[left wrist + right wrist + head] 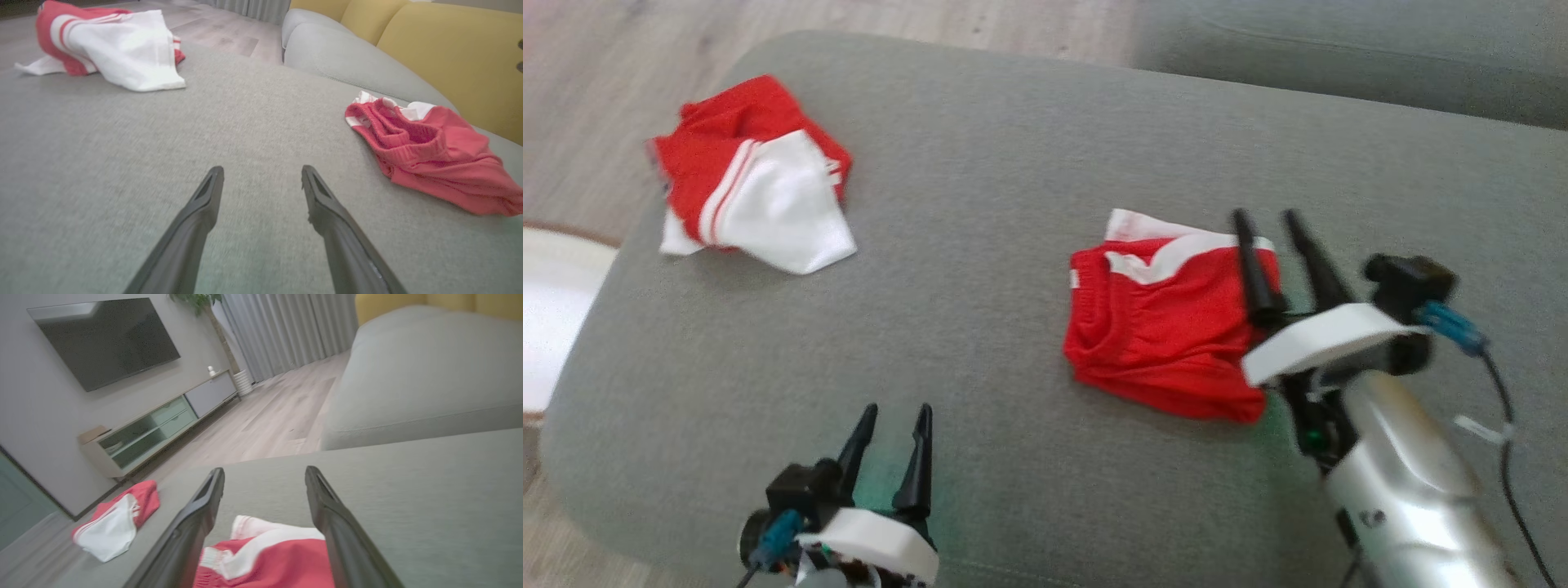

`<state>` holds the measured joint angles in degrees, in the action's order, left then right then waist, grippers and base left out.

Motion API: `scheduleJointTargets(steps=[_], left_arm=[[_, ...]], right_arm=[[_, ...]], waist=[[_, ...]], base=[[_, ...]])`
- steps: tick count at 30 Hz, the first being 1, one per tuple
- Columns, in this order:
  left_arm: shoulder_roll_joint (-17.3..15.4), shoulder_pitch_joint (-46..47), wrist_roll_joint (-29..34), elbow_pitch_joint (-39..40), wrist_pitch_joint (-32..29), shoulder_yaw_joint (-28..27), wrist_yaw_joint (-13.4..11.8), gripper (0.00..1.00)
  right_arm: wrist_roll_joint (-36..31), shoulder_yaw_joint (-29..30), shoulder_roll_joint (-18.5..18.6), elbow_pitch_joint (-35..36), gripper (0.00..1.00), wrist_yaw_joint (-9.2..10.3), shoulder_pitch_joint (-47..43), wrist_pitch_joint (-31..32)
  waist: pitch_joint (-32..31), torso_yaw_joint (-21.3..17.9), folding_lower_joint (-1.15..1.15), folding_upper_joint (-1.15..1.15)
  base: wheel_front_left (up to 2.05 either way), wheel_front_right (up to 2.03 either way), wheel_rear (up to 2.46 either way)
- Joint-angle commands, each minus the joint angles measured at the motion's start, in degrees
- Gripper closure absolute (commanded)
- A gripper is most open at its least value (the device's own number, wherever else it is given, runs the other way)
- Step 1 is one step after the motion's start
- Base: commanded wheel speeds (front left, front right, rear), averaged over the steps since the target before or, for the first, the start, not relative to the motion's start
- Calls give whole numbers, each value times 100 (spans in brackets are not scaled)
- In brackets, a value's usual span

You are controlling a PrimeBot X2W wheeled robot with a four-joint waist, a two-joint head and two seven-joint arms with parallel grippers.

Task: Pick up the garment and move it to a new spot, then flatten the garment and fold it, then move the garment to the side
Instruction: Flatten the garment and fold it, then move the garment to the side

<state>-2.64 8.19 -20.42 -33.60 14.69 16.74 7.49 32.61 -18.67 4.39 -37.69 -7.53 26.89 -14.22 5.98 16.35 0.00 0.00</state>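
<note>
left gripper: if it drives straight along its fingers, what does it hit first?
Probably bare grey cushion. The left gripper, jaws open, points between the crumpled red-and-white garment and the red shorts and lines up with neither. It points more forward than down.
</note>
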Motion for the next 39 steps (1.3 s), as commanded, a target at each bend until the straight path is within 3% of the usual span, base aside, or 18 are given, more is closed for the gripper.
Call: scheduleJointTargets(steps=[1,6,10,21,30,39], left_arm=[[-24,224,84,244,30,-240,-36,0],[-24,201,448,627,30,-481,-107,0],[-24,55,766,828,30,-631,-175,0],[-24,-671,1070,1258,30,-829,-314,0],[-24,-798,1095,1303,30,-826,-310,0],[-24,-660,808,1272,30,-638,-261,0]], right_arm=[[-273,114,-46,252,0,4,-186,-75],[-1463,1157,-107,673,0,4,-797,-76],[-2039,1514,-141,904,0,4,-1186,-77],[-2184,1745,-150,1160,0,4,-2012,-77],[-2184,1588,-150,1196,0,4,-2104,-77],[-2359,215,-151,508,0,4,-1638,-77]], waist=[[-54,-235,0,0],[-135,-544,0,0],[-233,-719,0,0],[-600,-982,0,0],[-615,-1026,0,0],[-307,-584,0,0]], base=[[0,0,0],[0,0,0],[0,0,0],[0,0,0],[0,0,0],[0,0,0]])
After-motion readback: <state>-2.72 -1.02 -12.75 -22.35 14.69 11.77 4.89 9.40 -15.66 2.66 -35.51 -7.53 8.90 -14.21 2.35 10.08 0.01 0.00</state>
